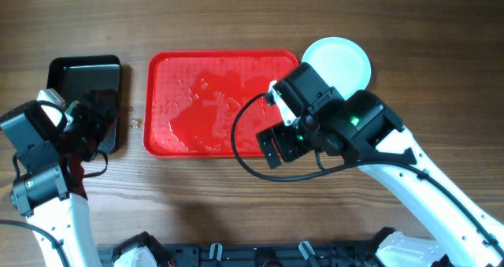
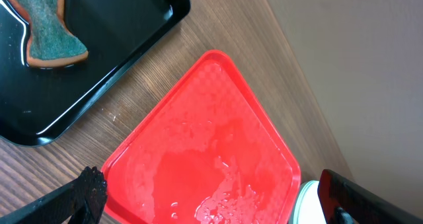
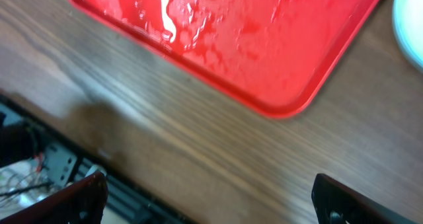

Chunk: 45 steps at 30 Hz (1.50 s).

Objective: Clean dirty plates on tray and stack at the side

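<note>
- The right gripper (image 3: 211,201) hangs with its fingers spread wide and empty above the brown wooden table (image 1: 236,204), at the near edge of the large red rectangular plastic tray (image 1: 260,74).
- The left gripper (image 2: 211,197) gapes too and holds nothing. A teal sponge with an orange backing (image 2: 49,26) lies ahead of it in the small glossy black tray (image 1: 83,62).
- The red tray is wet and bare of dishes.
- The round pale aqua-white plates (image 1: 336,61) sit beyond the right fingers, just beside the tray's far corner. How many are stacked cannot be told, but the job looks all but finished.

Overhead straight down over the table (image 1: 197,204), both wrist views close, tilted down, sharing the tray (image 1: 177,78)
</note>
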Available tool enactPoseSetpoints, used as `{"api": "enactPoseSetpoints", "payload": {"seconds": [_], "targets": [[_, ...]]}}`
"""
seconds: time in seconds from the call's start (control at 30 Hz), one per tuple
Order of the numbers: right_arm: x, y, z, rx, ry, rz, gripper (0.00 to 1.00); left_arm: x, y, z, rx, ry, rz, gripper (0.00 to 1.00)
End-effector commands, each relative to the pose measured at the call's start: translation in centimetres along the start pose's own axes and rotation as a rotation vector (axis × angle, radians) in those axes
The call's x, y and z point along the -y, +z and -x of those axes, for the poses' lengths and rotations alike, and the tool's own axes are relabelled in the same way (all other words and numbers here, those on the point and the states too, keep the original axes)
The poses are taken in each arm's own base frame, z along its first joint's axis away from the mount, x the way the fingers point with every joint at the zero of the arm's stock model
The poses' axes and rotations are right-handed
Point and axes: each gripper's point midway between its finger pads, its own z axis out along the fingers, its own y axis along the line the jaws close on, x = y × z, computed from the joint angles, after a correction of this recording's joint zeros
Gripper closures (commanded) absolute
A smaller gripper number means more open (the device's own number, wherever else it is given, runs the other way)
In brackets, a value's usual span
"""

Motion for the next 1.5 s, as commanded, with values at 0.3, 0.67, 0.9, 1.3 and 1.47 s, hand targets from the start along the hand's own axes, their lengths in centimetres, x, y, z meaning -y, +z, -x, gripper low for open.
{"api": "enactPoseSetpoints", "payload": {"seconds": [0.3, 0.67, 0.9, 1.3, 1.47], "targets": [[2.0, -1.5, 5.9, 0.243, -0.183, 0.049, 0.0, 0.0, 0.1, -0.1, -0.013, -0.011, -0.007, 0.0], [8.1, -2.5, 5.3, 0.431, -0.045, 0.025, 0.0, 0.0, 0.1, -0.1, -0.013, -0.011, -0.007, 0.0], [10.7, -0.7, 2.4, 0.696, -0.034, 0.084, 0.0, 0.0, 0.1, -0.2, -0.015, -0.013, -0.005, 0.0], [12.4, -1.6, -3.8, 1.065, -0.033, -0.014, 0.0, 0.0, 0.1, -0.2, -0.015, -0.013, -0.005, 0.0], [12.5, -3.4, -4.8, 1.185, -0.07, -0.09, 0.0, 0.0, 0.1, -0.2, -0.015, -0.013, -0.005, 0.0]]}}
